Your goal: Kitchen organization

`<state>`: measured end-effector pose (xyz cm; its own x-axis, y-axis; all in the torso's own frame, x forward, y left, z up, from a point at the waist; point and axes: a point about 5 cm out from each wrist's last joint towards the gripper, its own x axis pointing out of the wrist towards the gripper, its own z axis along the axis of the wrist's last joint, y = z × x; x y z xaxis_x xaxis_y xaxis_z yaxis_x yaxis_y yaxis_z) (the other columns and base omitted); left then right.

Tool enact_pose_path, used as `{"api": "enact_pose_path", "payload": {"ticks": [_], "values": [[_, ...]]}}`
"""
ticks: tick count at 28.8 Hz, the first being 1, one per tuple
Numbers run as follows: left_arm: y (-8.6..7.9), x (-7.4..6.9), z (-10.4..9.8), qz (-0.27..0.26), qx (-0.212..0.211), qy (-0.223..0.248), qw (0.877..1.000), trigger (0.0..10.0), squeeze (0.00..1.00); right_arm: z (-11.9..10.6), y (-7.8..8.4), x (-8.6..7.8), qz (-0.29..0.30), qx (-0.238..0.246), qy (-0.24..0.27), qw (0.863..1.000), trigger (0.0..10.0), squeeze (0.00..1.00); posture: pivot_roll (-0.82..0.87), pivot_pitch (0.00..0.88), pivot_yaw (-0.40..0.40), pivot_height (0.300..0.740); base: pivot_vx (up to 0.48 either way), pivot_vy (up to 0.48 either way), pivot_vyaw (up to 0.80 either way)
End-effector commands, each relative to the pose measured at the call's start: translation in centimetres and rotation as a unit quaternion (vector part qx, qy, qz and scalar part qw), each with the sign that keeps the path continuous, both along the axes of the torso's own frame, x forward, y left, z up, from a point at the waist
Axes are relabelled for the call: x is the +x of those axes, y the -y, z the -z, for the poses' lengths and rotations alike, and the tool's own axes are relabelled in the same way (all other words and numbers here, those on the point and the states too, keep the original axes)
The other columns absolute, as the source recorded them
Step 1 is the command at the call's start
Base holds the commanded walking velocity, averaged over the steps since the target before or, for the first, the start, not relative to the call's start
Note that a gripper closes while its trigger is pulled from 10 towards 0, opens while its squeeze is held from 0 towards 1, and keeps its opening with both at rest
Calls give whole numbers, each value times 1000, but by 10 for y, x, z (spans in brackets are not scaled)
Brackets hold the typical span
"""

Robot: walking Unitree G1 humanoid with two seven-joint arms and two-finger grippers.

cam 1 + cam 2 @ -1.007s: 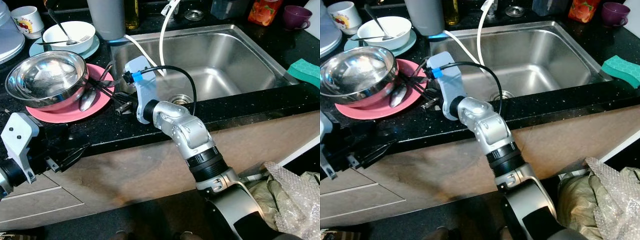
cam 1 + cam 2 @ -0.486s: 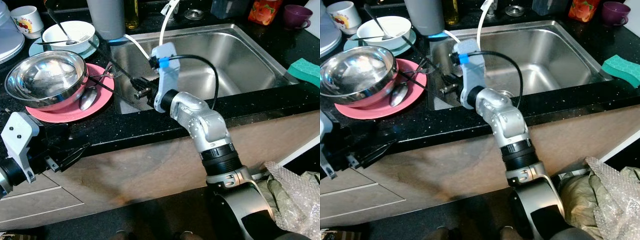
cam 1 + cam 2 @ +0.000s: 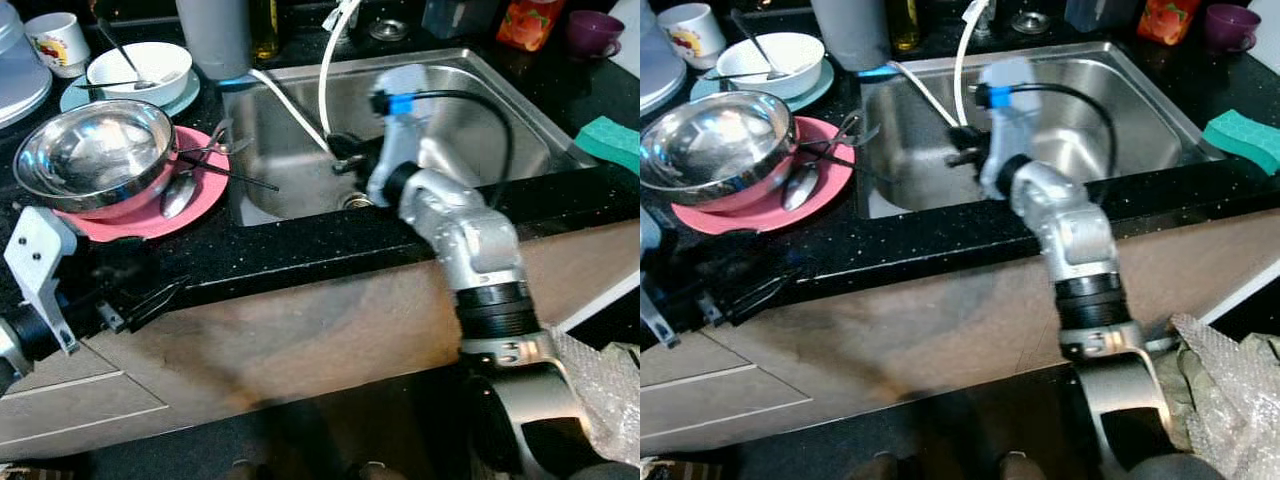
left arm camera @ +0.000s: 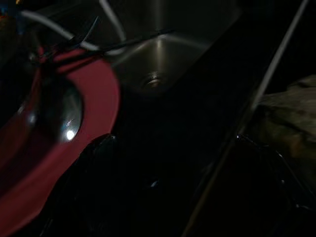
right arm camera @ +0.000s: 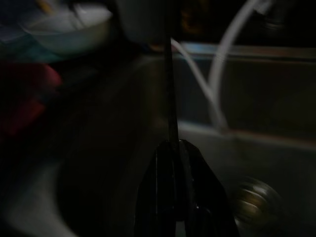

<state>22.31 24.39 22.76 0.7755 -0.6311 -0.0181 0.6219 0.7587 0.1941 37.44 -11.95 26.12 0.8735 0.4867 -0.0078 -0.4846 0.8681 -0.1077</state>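
Observation:
My right gripper (image 3: 338, 158) hangs over the steel sink (image 3: 480, 100), shut on a thin black stick (image 5: 170, 89) that reaches out past its fingertips; the arm is blurred. On the counter to the left, a pink plate (image 3: 140, 222) carries a steel bowl (image 3: 95, 150), a spoon (image 3: 178, 196), a fork (image 3: 212, 140) and another thin black stick (image 3: 240, 178). My left gripper (image 3: 160, 300) waits low in front of the counter edge below the plate, with its fingers (image 4: 94, 187) apart and nothing between them.
A white hose (image 3: 325, 75) loops into the sink above the drain (image 5: 254, 205). Behind the plate stand a white bowl (image 3: 140, 65) with a spoon in it, a mug (image 3: 50, 40) and a grey container (image 3: 213, 35). A green sponge (image 3: 612, 140) lies right of the sink.
My right arm has swung right, from the pink plate to over the sink, carrying the thin black stick. The left arm has moved up a little.

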Motion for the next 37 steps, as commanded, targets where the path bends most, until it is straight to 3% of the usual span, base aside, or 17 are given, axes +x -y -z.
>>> {"api": "enact_pose_path", "payload": {"ticks": [1, 5, 12, 14, 15, 16, 17, 22, 23, 24, 25, 26, 27, 28, 29, 35, 37], "values": [[1, -3, 1, 13, 9, -16, 1000, 10000, 0, 15, 7, 2, 15, -36, -16, 999, 0, 0, 67, 145, 8, 740, 0, 0, 0], [0, -3, 5, 14, 14, -22, 1000, 10000, 0, 21, 12, 2, 18, -56, -23, 998, 0, 0, 67, 145, 8, 740, 0, 0, 0], [9, -4, 9, 26, 12, -40, 999, 10000, 0, 37, 19, 4, 0, -175, -32, 984, 0, 0, 63, 128, 9, 740, 0, 0, 0], [9, -4, 9, 25, 13, -41, 999, 10000, 0, 37, 19, 5, -1, -181, -29, 983, 745, 0, 63, 128, 9, 740, 0, 0, 0], [9, -4, 9, 24, 14, -41, 999, 10000, 0, 36, 18, 5, -2, -186, -27, 982, 1490, 0, 63, 128, 9, 740, 0, 0, 0], [9, -4, 9, 23, 15, -41, 999, 10000, 0, 35, 18, 6, -2, -194, -22, 981, 4824, 0, 63, 128, 9, 740, 0, 0, 0], [9, -4, 9, 22, 15, -41, 999, 10000, 0, 34, 17, 7, -3, -201, -18, 979, 10000, 0, 63, 128, 9, 740, 0, 0, 0], [8, -4, 9, 20, 18, -42, 999, 10000, 0, 33, 16, 8, -10, -214, -9, 977, 10000, 0, 62, 124, 7, 740, 0, 0, 0], [8, -4, 9, 18, 20, -42, 999, 10000, 0, 32, 15, 9, -12, -213, -9, 977, 10000, 416, 62, 124, 7, 740, 0, 0, 0], [7, -4, 10, 17, 21, -42, 999, 10000, 0, 32, 15, 9, -13, -213, -9, 977, 10000, 584, 62, 124, 7, 740, 0, 0, 0], [7, -4, 10, 15, 21, -41, 999, 10000, 0, 32, 15, 9, -13, -214, -8, 977, 10000, 1000, 62, 124, 7, 740, 0, 0, 0], [6, -3, 9, 11, 23, -39, 999, 10000, 0, 31, 16, 10, -5, -216, -1, 976, 10000, 1000, 62, 124, 7, 740, 0, 0, 0], [6, -3, 9, 8, 25, -38, 999, 10000, 0, 30, 16, 11, 2, -217, 4, 976, 10000, 459, 61, 126, 6, 740, 0, 0, 0], [5, -3, 9, 4, 26, -36, 999, 10000, 0, 29, 16, 12, 7, -215, 7, 977, 10000, 459, 61, 126, 6, 740, 0, 0, 0], [3, -2, 9, -2, 29, -34, 999, 10000, 0, 26, 16, 13, 15, -202, 13, 979, 10000, 0, 61, 126, 6, 740, 0, 0, 0], [-5, 3, 8, -34, 50, -30, 998, 10000, 0, 8, 9, 17, 25, -123, 50, 991, 10000, 0, 63, 129, 6, 740, 0, 0, 0], [-10, 4, 9, -48, 60, -32, 996, 10000, 0, -6, -1, 15, 3, -61, 78, 995, 10000, 0, 64, 133, 9, 740, 0, 0, 0]]}}
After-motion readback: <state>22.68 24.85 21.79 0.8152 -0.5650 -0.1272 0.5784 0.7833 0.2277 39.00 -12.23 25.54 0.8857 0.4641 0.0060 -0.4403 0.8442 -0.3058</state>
